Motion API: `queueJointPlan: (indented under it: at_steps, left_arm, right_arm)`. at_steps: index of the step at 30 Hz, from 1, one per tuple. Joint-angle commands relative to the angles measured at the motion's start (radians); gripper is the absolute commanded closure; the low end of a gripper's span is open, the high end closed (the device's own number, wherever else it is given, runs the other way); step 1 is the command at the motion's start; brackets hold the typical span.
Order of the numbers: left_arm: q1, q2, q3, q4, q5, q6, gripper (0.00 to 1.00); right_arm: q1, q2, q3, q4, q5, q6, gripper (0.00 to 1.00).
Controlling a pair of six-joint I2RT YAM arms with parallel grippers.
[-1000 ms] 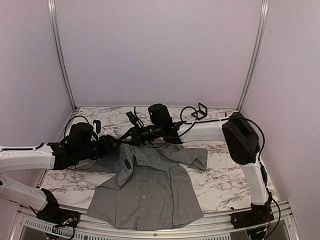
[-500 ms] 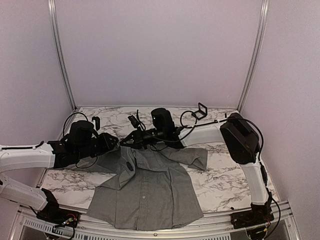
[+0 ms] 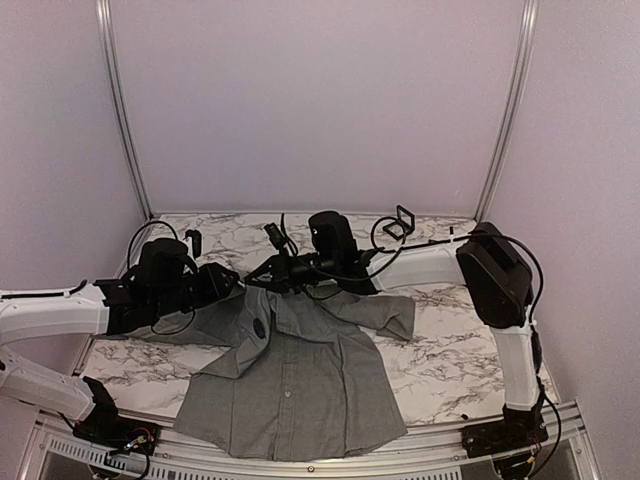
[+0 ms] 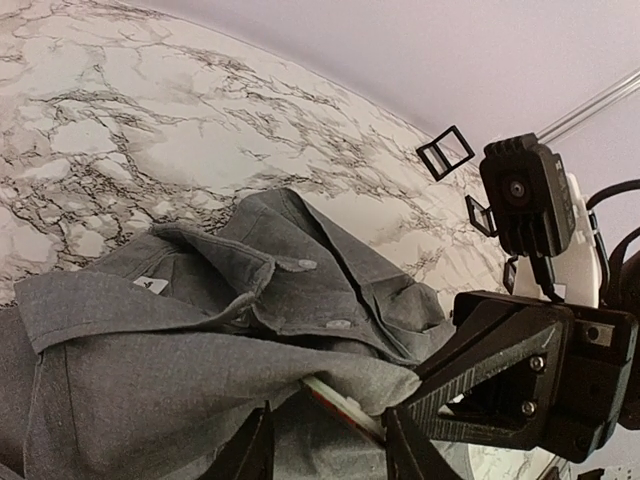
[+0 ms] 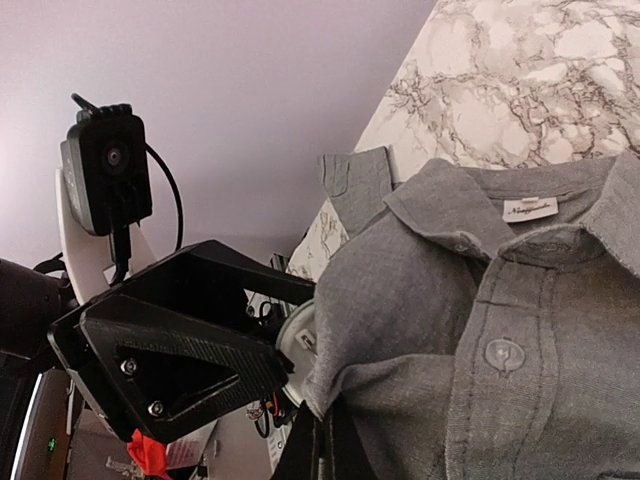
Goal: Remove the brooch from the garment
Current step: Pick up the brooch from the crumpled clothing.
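Observation:
The grey shirt (image 3: 300,370) lies spread on the marble table (image 3: 450,360), collar at the far end. My right gripper (image 3: 262,275) reaches across from the right and is shut on a fold of the shirt front (image 5: 400,320) next to the collar, holding it raised. The brooch (image 4: 345,410), a round disc with a white back (image 5: 300,345) and a red and white edge, hangs pinned under that fold. In the top view it shows only as a small pale sliver between the grippers' fingertips. My left gripper (image 4: 330,445) is open, its fingers either side of the brooch, close to the right gripper's finger (image 4: 480,370).
A black bracket (image 3: 403,220) stands at the table's back edge, also in the left wrist view (image 4: 445,152). The small black object (image 3: 193,243) at the left is the camera on my left gripper. Metal frame posts (image 3: 120,110) and walls close in the table.
My right arm has shifted slightly to the right, drawing the pinched fold with it. The left gripper has stayed almost in place.

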Motion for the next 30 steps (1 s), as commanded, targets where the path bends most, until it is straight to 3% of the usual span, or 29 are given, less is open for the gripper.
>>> queueJointPlan:
  at_steps: [1, 15, 30]
  left_arm:
    - [-0.019, -0.038, 0.037, -0.007, 0.001, 0.034, 0.58]
    - [-0.092, 0.004, 0.033, 0.039, -0.051, -0.004, 0.53]
    - [-0.092, 0.086, 0.065, 0.107, -0.107, -0.082, 0.66]
  right_arm:
    - [0.008, -0.076, -0.024, -0.016, 0.105, -0.003, 1.0]
    - [0.022, -0.112, -0.054, 0.012, 0.197, 0.064, 1.0]
    - [0.028, -0.154, -0.078, 0.004, 0.216, 0.039, 1.0]
